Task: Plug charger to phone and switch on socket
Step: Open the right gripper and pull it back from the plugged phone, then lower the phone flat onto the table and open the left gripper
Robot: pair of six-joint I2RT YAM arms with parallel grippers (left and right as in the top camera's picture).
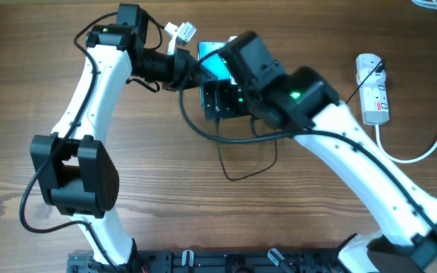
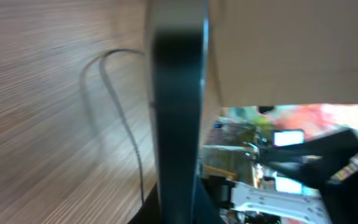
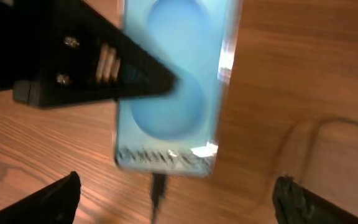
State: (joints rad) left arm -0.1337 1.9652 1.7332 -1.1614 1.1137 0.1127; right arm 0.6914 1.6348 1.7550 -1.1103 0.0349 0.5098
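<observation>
Above the counter (image 1: 203,220), left pincer (image 1: 194,70) clamped the phone (image 3: 179,130); right pincer (image 3: 179,200) gaped apart, charger (image 3: 158,186) tip at phone's edge

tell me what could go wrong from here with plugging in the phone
The connector tip sits just at the phone's bottom edge, with the right gripper open around it; it may not be seated and could slip out.
The left gripper lies across the screen; pushing could shift the phone.
The slack cable loop lies by the right arm and might snag.
</observation>
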